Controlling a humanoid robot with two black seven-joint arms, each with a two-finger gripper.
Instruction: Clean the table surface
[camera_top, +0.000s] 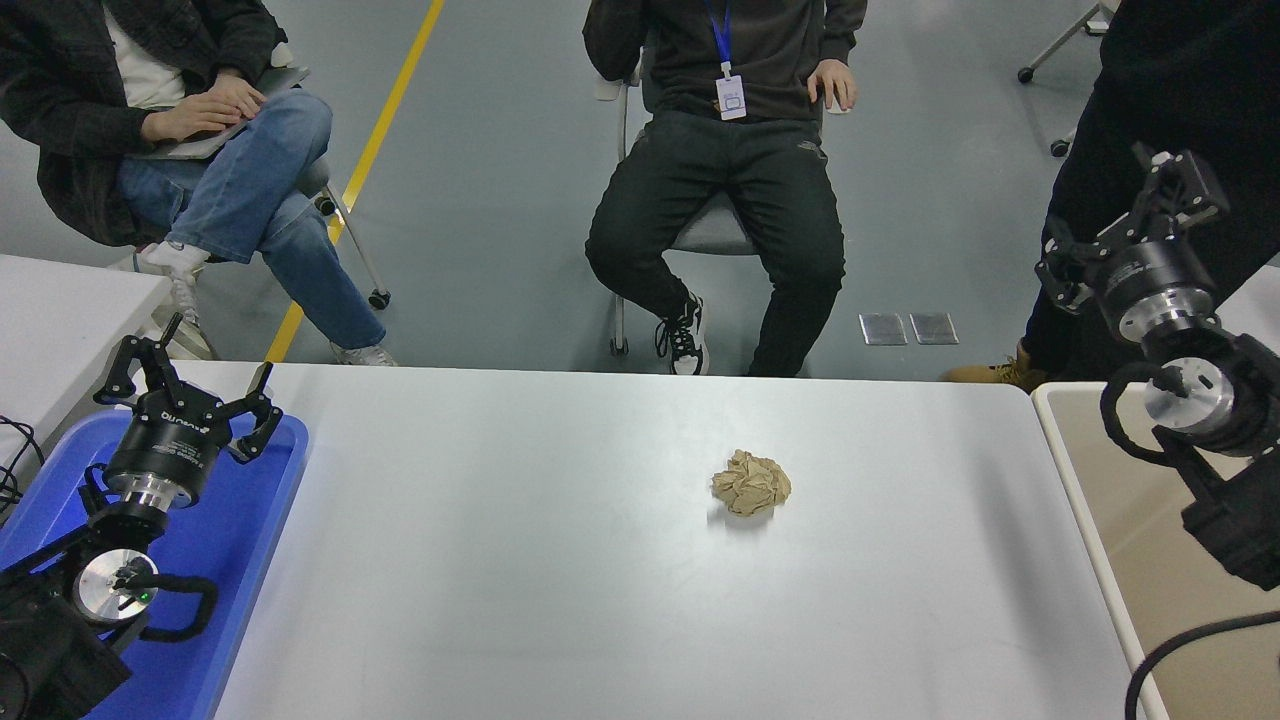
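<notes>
Table surface (560, 560) below right gripper (1125, 215).

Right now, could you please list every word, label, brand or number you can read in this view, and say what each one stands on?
Left gripper, on its black body: white brand lettering, too small and tilted to read.
Person's trousers, far side: small light logo, unreadable.
Right gripper, crumpled paper, table surface, blue tray, beige bin: no text visible.
</notes>
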